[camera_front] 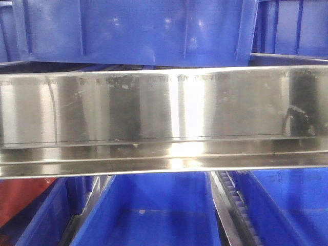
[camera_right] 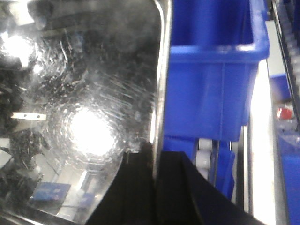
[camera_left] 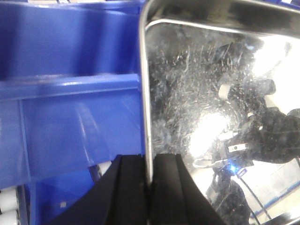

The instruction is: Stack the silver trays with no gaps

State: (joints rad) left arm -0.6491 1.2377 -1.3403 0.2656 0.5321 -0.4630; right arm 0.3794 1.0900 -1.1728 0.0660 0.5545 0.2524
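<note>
I see blown-out glare on the silver tray (camera_left: pixel 187 93) in both wrist views, and soft, slightly blurred focus throughout.

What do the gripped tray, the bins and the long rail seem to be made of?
Silver tray: likely stainless steel, mirror-polished; it reflects lamps and shows fine swirl scratches. Blue bins: apparently moulded plastic, opaque with a soft sheen and ribbed walls. Rail: probably brushed steel, with vertical grain streaks.

Scratched, shiny silver tray (camera_left: pixel 201 117) (bright glare), rim pinched by left end effector (camera_left: pixel 149 165).
</note>
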